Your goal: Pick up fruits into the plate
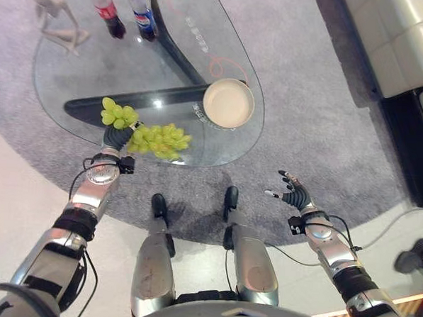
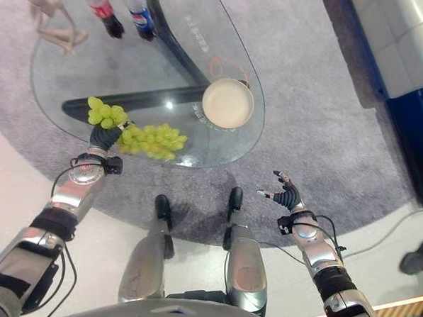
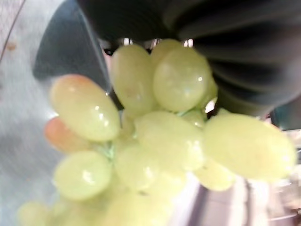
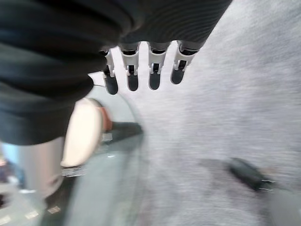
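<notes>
Left hand (image 1: 115,137) is squeezed on the soft, light green grapes (image 1: 159,140) near the plate (image 1: 228,103), w/ the right hand (image 1: 293,192) open farther off; hold the stem, grapes squish & drop off.

The table (image 1: 219,141) fills the upper left and centre of the head views. The plate (image 1: 228,102) sits on it near its right edge. The grapes (image 1: 152,138) are held up over the near edge, left of the plate, with the left hand (image 1: 117,136) among them. Two bottles (image 1: 123,12) and a figurine (image 1: 59,19) stand at the far left. The right hand (image 1: 293,192) hangs over the carpet (image 1: 307,99), lower right. A sofa (image 1: 395,40) occupies the upper right.
</notes>
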